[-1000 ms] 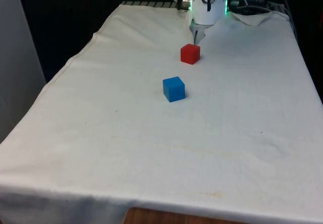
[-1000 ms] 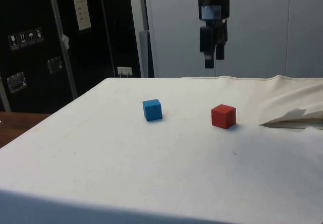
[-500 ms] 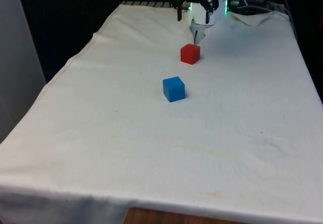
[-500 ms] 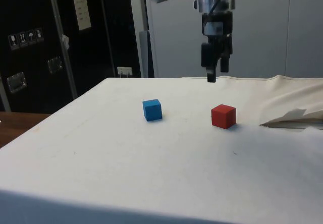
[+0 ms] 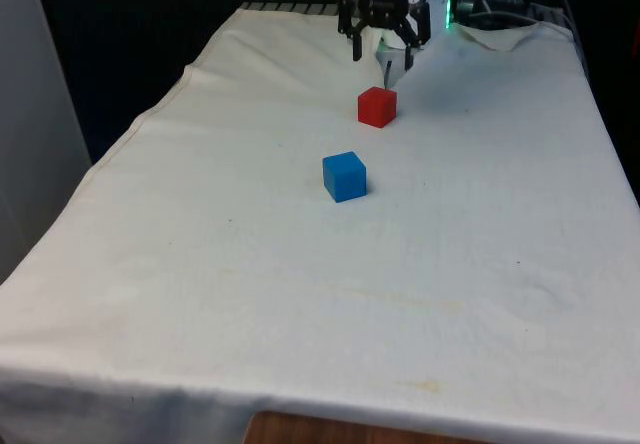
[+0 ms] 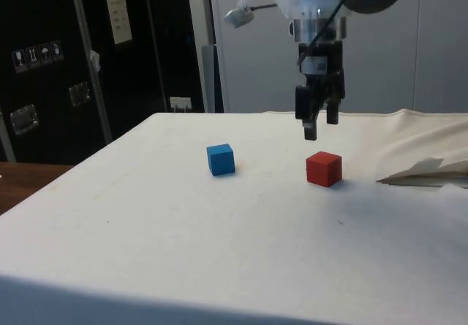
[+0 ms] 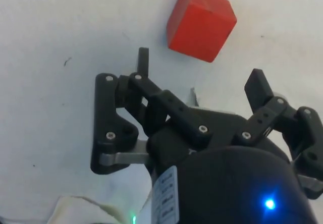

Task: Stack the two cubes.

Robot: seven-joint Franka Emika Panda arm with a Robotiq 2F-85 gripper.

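The bench (image 5: 200, 294) under its white cloth carries two cubes, well apart from each other, and the arm hangs over its far end. The pincer (image 6: 319, 124) hovers above the cloth with its fingers spread wide and nothing between them, pointing straight down. In the front view the red cube (image 5: 377, 106) sits near the far end of the bench, and the blue cube (image 5: 344, 176) lies nearer the camera, at about 7 o'clock from the red one. What the coming move turns on, as I judge it, is the offset between pincer and red cube: from the side, the red cube (image 6: 323, 169) rests below the fingertips and a touch toward 5 o'clock, not yet between them. The wrist view agrees, with the red cube (image 7: 201, 22) lying beyond the open fingertips (image 7: 258, 85) and turned slightly askew to them.
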